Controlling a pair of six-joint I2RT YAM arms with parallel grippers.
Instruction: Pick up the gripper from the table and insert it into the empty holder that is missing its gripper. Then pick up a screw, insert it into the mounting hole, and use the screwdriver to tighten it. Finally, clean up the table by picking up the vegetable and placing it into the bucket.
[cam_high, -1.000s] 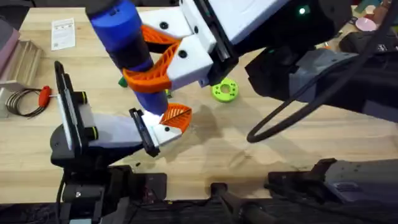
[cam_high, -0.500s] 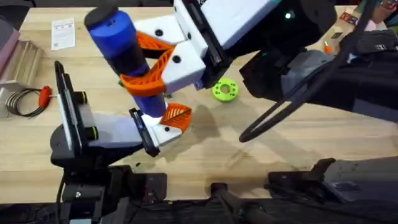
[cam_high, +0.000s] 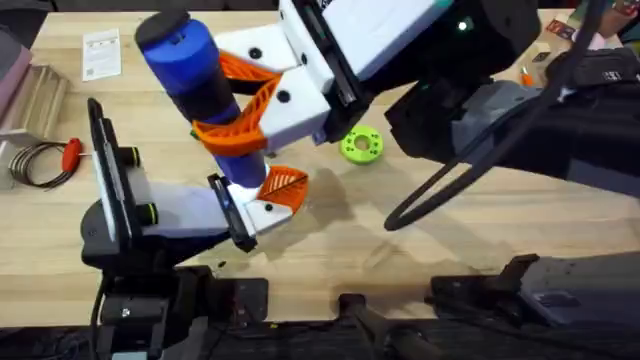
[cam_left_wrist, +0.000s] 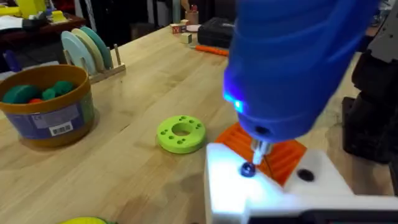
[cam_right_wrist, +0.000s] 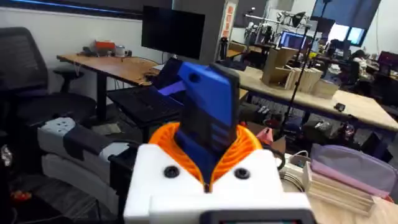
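Near the table's front edge, the white holder (cam_high: 262, 212) carries its orange gripper (cam_high: 284, 187). The screwdriver (cam_high: 205, 95), pinched by the right gripper (cam_high: 245, 100), stands bit-down on its screw (cam_left_wrist: 247, 169). Left gripper is closed. The bucket (cam_left_wrist: 46, 106) sits farther back.

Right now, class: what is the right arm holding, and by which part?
The right gripper holds the blue screwdriver, its orange jaws clamped around the lower body, above the bit.

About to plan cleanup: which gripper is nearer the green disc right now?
Left. The right gripper, shut on the screwdriver, is raised above the table; the left gripper is nearer the green disc.
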